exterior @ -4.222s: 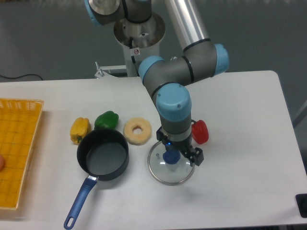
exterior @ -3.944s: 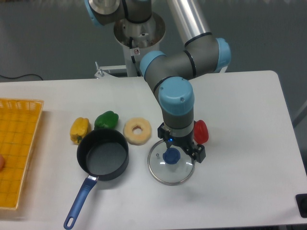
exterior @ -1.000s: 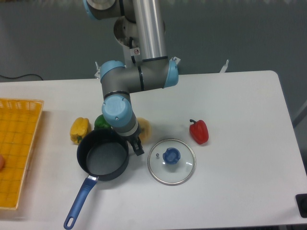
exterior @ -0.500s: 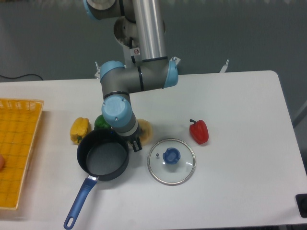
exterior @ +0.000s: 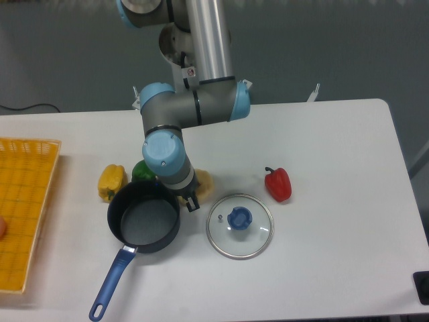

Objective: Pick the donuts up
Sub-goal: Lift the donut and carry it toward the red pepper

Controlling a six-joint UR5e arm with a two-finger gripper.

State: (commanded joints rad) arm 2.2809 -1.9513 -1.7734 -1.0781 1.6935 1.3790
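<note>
Beside the black pot, on the worktop: donuts, mostly hidden under the arm's wrist. Gripper sits down over it; jaw spread cannot be made out. Likely a light, stiff plastic toy, smooth-skinned; best pinched across the ring wall, rim to centre hole.

Showing are three peppers: yellow, green, red; one donut, mostly hidden; one pot; one lid; one basket.

The donuts, a pale cream-yellow toy, lie just right of the black pot, mostly hidden.
</note>
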